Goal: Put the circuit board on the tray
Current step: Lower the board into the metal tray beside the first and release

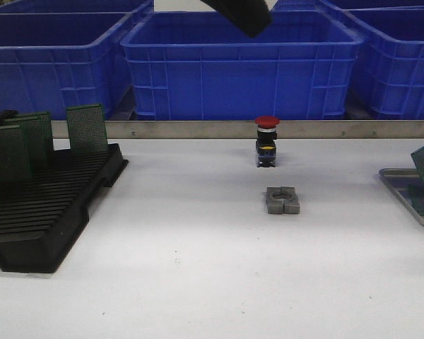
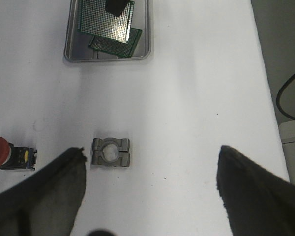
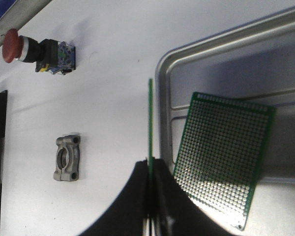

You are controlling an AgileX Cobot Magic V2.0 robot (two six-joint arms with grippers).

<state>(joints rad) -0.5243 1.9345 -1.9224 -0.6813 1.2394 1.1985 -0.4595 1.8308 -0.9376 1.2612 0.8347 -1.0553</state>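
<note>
Your right gripper (image 3: 150, 196) pinches a green circuit board (image 3: 150, 123) edge-on just above the tray's (image 3: 196, 54) rim, where another board (image 3: 221, 167) lies, while your left gripper (image 2: 150, 172) hangs wide open, empty.

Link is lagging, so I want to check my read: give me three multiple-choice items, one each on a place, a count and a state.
1. Where is the grey clamp block?
A) on the table, in front of the red button
B) in a blue bin
C) on the black rack
2. How many boards lie flat in the tray?
A) none
B) one
C) three
3. The right pincer is:
A) open
B) shut on a circuit board
C) shut on the button

1A, the front view shows it there. 2B, one flat board shows. 3B, the board stands edge-on in its grip.
</note>
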